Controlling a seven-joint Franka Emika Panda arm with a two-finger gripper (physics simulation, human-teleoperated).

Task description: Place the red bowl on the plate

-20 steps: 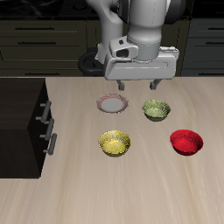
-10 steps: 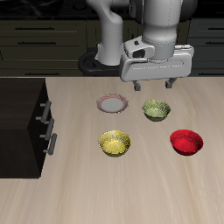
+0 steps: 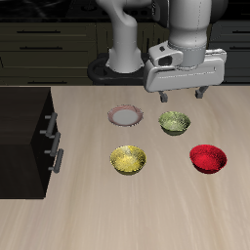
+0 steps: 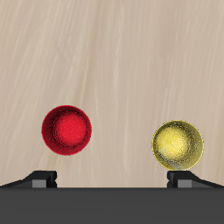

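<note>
The red bowl (image 3: 208, 158) is small, round and glossy, with a rough, grainy inside, and it rests on the pale wooden desk (image 3: 146, 215), well apart from the plate (image 3: 124, 116). The plate is flat and round, with a pinkish-red rim and a pale grey-white centre; it sits farther back on the desk. Between them, just beside the plate, is the green bowl (image 3: 175, 122), and nearer the desk's front edge is the yellow bowl (image 3: 128, 159), both with the same speckled inside. A dark cabinet (image 3: 27, 142) with three metal handles stands at one side of the desk. The claw (image 3: 182, 95) hangs in the air above the back part of the desk, its two dark fingers spread wide and holding nothing. In the wrist view the red bowl (image 4: 67, 130) and the yellow bowl (image 4: 178, 144) lie on the wood grain, apart from each other. Compared with half a second ago, the claw has moved a little sideways, toward the side of the red bowl; the bowls and the plate have not moved.
</note>
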